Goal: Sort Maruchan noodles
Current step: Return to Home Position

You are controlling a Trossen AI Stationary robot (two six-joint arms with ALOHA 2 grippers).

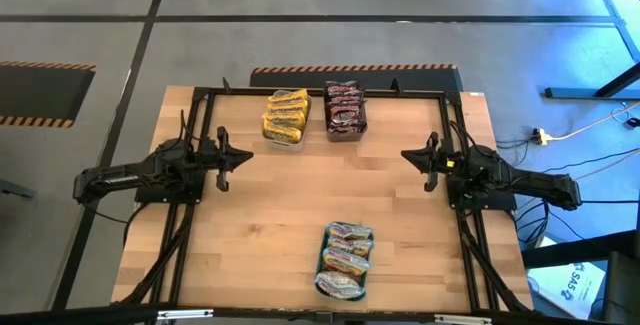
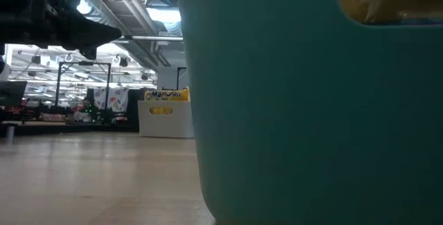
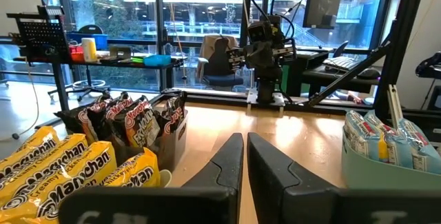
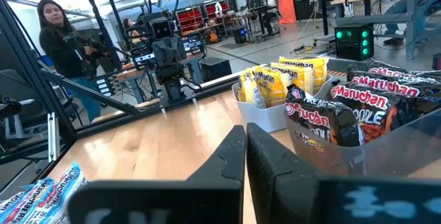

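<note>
Left gripper, right gripper: jaws closed, nothing held. Noodle packs binned either side of them; settle home without swinging sideways.

In the low view the teal tray is blurred and cut off at top, right and bottom, hiding much of the table behind it. A packet in it shows only as a yellowish smear. From above, print on the yellow packets is too small to read.

Teal tray at one edge of wooden table, white bin beside clear tub at opposite edge
</note>
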